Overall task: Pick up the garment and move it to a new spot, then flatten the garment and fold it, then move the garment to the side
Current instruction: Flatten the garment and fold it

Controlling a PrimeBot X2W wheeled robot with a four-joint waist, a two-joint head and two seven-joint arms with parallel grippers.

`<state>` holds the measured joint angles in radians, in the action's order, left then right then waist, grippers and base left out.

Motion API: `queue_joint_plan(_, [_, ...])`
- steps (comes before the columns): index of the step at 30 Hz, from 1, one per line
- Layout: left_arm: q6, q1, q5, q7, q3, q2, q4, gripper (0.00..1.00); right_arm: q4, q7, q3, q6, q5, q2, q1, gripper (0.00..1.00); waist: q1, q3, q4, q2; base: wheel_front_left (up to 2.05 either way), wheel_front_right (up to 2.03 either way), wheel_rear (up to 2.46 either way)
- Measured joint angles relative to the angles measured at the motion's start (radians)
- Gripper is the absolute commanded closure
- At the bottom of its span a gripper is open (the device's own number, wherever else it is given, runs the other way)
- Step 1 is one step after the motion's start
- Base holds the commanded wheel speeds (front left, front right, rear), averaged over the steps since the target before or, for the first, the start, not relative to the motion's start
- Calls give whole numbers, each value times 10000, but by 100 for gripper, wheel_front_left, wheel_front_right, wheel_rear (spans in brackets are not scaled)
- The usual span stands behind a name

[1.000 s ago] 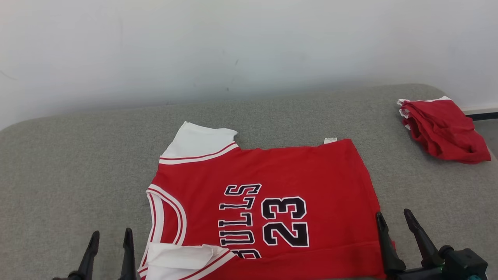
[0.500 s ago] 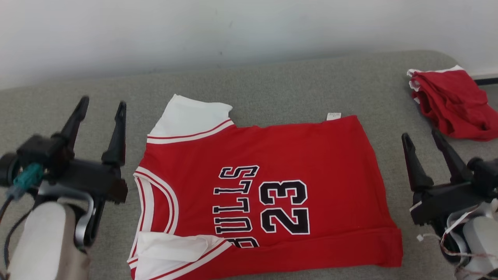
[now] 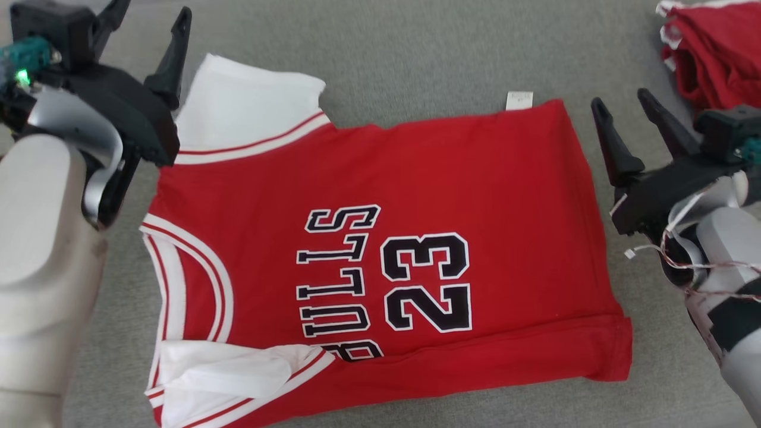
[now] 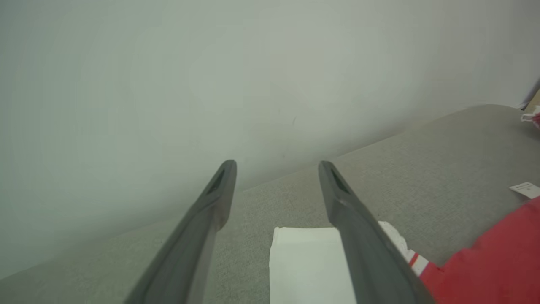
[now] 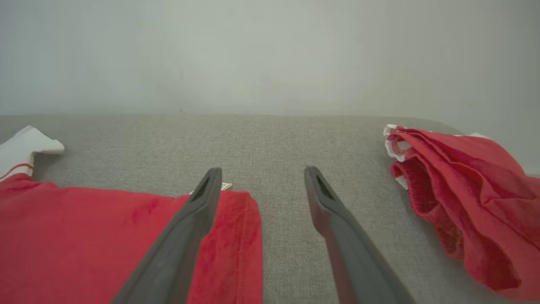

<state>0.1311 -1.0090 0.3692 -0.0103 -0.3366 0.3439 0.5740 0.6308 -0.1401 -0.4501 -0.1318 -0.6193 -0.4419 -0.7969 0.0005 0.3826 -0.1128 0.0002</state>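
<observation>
Head view shows the red garment (image 3: 416,196) flat on the grey fabric surface (image 3: 416,53) between both grippers: left gripper (image 3: 153,9), fingers apart, by its white sleeve (image 3: 250,101); right gripper (image 3: 619,98), also released, just beside its hem (image 3: 579,196).

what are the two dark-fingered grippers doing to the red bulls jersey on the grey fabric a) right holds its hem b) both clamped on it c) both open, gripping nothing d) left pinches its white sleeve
c: left gripper and right gripper each have fingers spread apart, clamping nothing.

One jersey (image 3: 386,178), one red bundle (image 3: 713,53), two claws (image 3: 151,10) (image 3: 619,98)
</observation>
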Motion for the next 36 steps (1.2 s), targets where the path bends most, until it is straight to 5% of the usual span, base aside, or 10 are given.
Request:
queue_joint_plan(10, [0,-1647,757,-667,-1542,205,1971,0,1392,119,-1634,0,-717,431,-1578,0,-2,1150,-312,1,0,0,0])
queue_joint_plan(29, [2,-2980,1868,-993,-2625,48,4838,0,2614,-282,-4219,0,-2151,1095,-3206,0,-5,1808,-1009,-1,0,0,0])
queue_joint_plan(30, [0,-3007,1891,-976,-2673,25,4890,0,2640,-284,-4312,0,-2245,1114,-3266,26,-6,1816,-1026,-1,0,0,0])
queue_joint_plan(32, [-25,-3086,2000,-1170,-2853,-65,4984,88,2713,-299,-4452,0,-2476,1112,-3334,100,-6,1818,-1017,-2,0,0,0])
queue_joint_plan(33, [-38,-3140,2071,-1206,-2941,-96,4976,100,2746,-364,-4516,0,-2583,1108,-3353,100,-6,1809,-991,-2,0,0,0])
queue_joint_plan(36, [2,-3123,2366,-974,-3162,-196,4888,100,2884,-568,-4656,0,-2824,1034,-3368,100,-5,1731,-887,-1,0,0,0])
